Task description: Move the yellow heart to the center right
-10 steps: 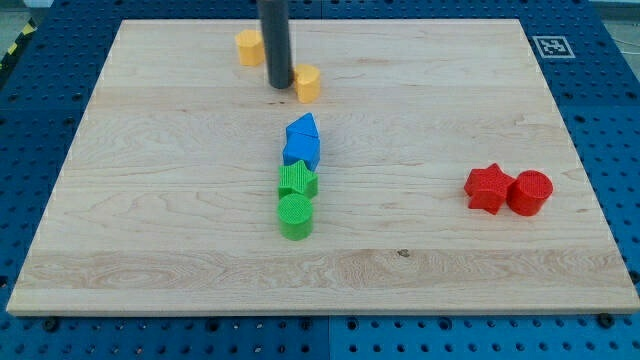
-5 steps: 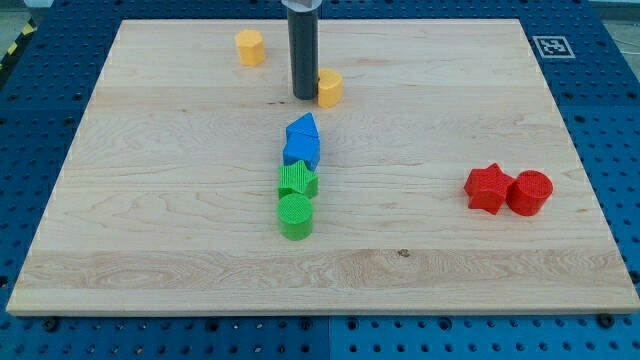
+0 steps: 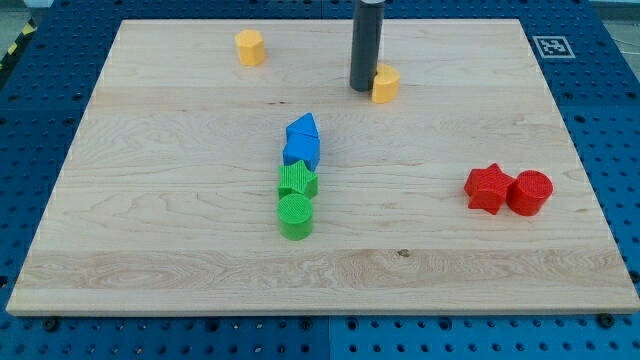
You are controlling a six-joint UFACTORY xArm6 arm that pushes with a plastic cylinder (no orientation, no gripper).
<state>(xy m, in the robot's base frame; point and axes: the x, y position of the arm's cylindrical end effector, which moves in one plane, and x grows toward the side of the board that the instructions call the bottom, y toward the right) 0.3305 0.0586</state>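
The yellow heart (image 3: 385,84) lies on the wooden board (image 3: 180,260) near the view's top, right of the middle. My tip (image 3: 362,88) stands right against the heart's left side. A second yellow block, a hexagon (image 3: 249,47), sits at the view's top left, well apart from the tip.
Two blue blocks (image 3: 302,141) stand stacked in a column at the board's middle, with a green star (image 3: 297,181) and a green cylinder (image 3: 295,216) just below them. A red star (image 3: 488,187) and a red cylinder (image 3: 530,193) sit side by side at the view's right.
My tip has moved to the view's right along the top of the board, and the yellow heart has slid right with it. The other blocks have not moved.
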